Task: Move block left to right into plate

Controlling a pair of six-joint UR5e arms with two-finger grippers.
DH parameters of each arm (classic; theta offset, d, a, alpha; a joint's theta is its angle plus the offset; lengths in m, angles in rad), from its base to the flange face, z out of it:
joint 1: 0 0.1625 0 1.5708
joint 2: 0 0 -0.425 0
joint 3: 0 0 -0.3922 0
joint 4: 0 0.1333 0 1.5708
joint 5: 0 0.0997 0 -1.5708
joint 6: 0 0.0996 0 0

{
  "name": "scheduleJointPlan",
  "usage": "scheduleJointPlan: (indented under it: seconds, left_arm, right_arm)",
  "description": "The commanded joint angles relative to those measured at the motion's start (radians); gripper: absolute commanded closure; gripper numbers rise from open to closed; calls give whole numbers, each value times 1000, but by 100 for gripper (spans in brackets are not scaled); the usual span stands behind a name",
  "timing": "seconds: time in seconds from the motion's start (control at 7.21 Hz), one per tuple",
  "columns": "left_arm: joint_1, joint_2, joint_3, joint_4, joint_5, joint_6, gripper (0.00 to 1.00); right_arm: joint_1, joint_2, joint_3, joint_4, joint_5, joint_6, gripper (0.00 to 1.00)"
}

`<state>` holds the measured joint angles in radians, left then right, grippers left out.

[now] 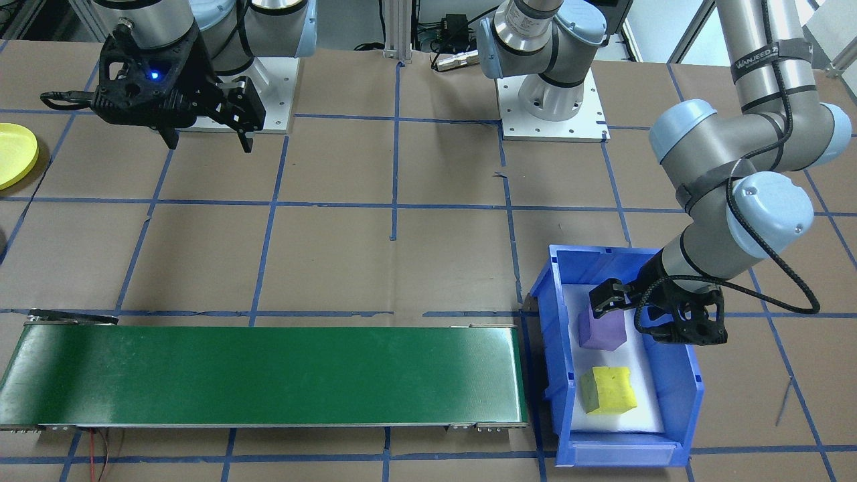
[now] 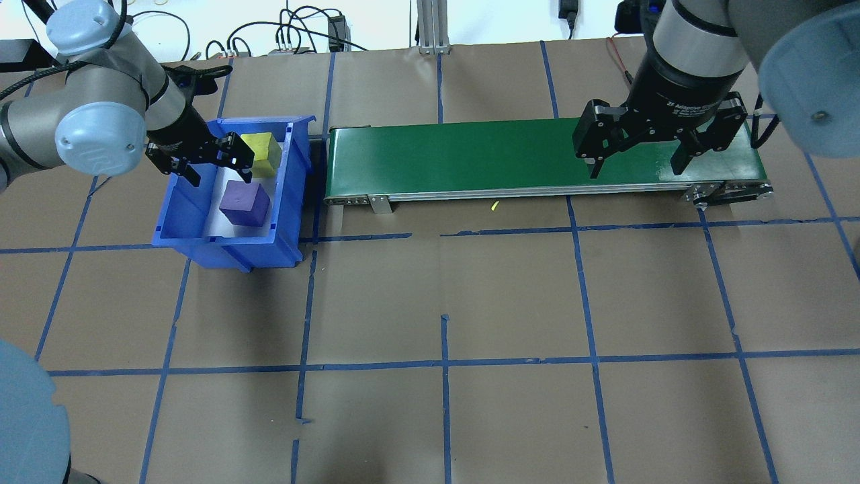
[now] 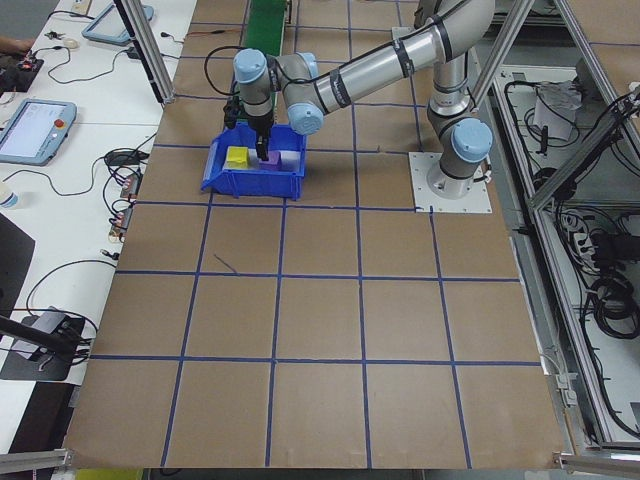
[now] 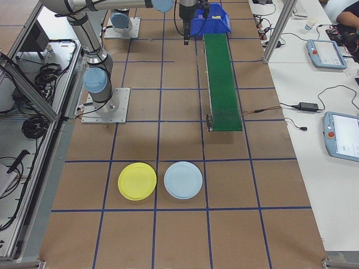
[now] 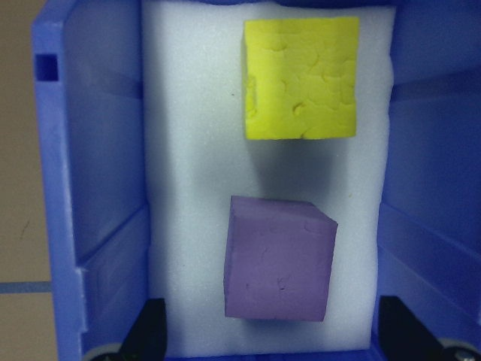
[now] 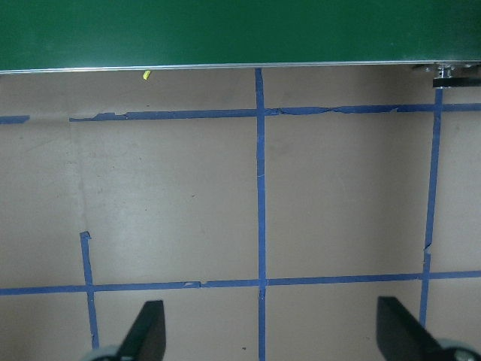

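Two foam blocks lie on white padding inside a blue bin (image 2: 227, 251): a purple block (image 2: 245, 203) (image 5: 278, 267) and a yellow block (image 2: 262, 153) (image 5: 301, 79). My left gripper (image 2: 218, 172) (image 1: 612, 308) hangs open just above the bin, its fingers either side of the purple block's near end and holding nothing. My right gripper (image 2: 637, 168) (image 1: 210, 144) hovers open and empty in the air near the right end of the green conveyor (image 2: 470, 158). The yellow plate (image 4: 137, 181) (image 1: 13, 155) lies flat on the table to the robot's far right.
A pale blue plate (image 4: 183, 180) lies beside the yellow one, nearer the conveyor's end. The conveyor runs from the bin toward the plates. A tiny yellow crumb (image 2: 494, 206) lies by the belt's near edge. Brown paper with blue tape lines covers the table.
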<state>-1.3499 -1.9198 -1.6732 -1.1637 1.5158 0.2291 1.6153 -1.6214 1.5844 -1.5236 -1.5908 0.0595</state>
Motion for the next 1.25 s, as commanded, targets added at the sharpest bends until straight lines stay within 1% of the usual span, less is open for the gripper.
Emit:
scheduleJointPlan:
  seconds: [0.0,0.28,0.42,0.56,0.69,0.83,0.97,1.11]
  left_arm:
    - [0,-33,-19,35,-22,1,1]
    - [2,-67,-42,45,-17,-4,7]
    - [2,-80,-45,47,-14,-4,21]
    - [2,-84,-46,44,-12,-1,64]
    - [2,-81,-27,42,-8,10,80]
    - [-3,-67,15,30,59,-3,80]
    - [-17,-49,68,-66,61,-7,80]
    - [-27,-7,110,-123,64,-11,80]
  right_arm:
    - [0,0,-1,-1,5,0,0]
    - [0,0,-3,0,-1,-1,0]
    - [0,0,-3,0,0,-1,0]
    - [0,0,-1,2,2,-1,0]
    - [0,0,-1,0,3,-1,0]
    - [0,0,-1,2,3,-1,0]
    - [0,0,-1,2,2,-1,0]
    - [0,0,-1,3,0,-1,0]
